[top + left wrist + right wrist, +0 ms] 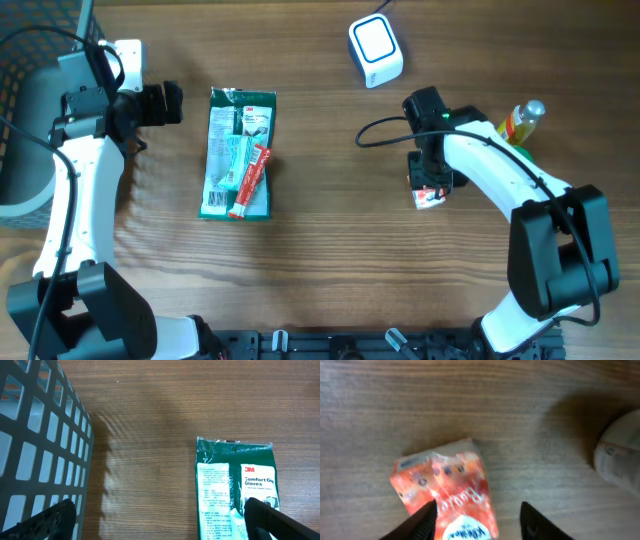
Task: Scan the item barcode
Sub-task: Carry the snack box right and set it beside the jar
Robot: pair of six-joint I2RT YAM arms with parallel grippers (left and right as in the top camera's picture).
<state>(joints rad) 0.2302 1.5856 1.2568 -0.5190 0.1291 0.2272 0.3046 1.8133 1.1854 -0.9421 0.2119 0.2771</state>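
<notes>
- Item: red packet (445, 490), small and soft-sided, orange-red with a white patch and lettering too blurred to read. It looks crumpled at its upper corners. No barcode shows on the face turned up.
- Location: flat on the desk (330, 250), right of centre and directly under the right hand (478, 510). The overhead view shows only its lower end poking out below the hand.
- Right hand: fingers apart and gripping nothing. One finger overlaps the packet's left edge, while the other stands clear of its right edge.
- Key relation: the packet lies between the two fingers and straight below the hand. Its long axis appears to run along the fingers' reach, tilted slightly, so closing would press on its narrow width.
- Scanner (375, 50): white block with a blue-rimmed face, near the far edge of the desk. It sits up and to the left of the right hand, apart from it.
- Nearer arm: the right arm, for both packet and scanner.
- Left hand (168, 103): fingers wide apart and empty, well apart from the packet, beside the basket (40, 435).
- Other stock:
  - A gloves pack (225, 150) in green and white, with a red tube (251, 180) lying on it.
  - A bottle (520, 122) with a silver cap, behind the right arm.
</notes>
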